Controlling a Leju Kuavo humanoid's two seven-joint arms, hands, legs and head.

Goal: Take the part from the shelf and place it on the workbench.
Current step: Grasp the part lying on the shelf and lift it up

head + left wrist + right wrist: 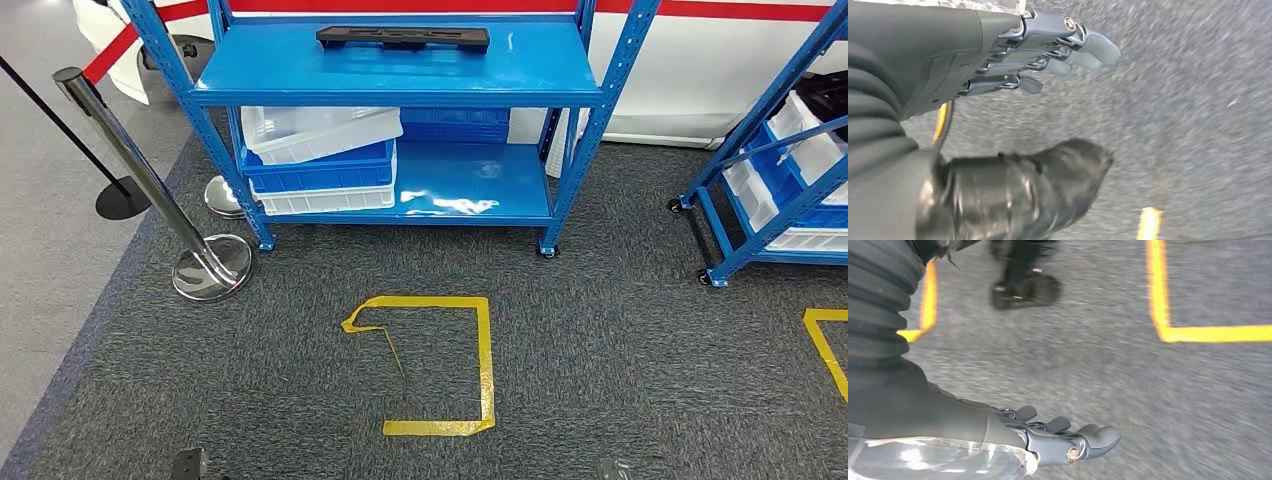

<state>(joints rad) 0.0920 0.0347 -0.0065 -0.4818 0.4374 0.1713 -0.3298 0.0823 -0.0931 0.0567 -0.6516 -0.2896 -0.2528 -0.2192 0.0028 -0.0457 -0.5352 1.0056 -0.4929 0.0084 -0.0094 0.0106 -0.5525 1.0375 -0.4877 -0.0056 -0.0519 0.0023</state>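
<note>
Head view: black part (403, 38) lies flat on top level of blue shelf (400, 75), near back edge, centred. Approach looks unfinished; judge: stop square at yellow floor marking (440, 365), then reach.
Left wrist view: left hand (1048, 50) hangs over carpet, fingers extended, holding nothing.
Right wrist view: right hand (1058, 437) likewise empty, fingers loosely extended. Judge: long part suits two-handed lift.
</note>
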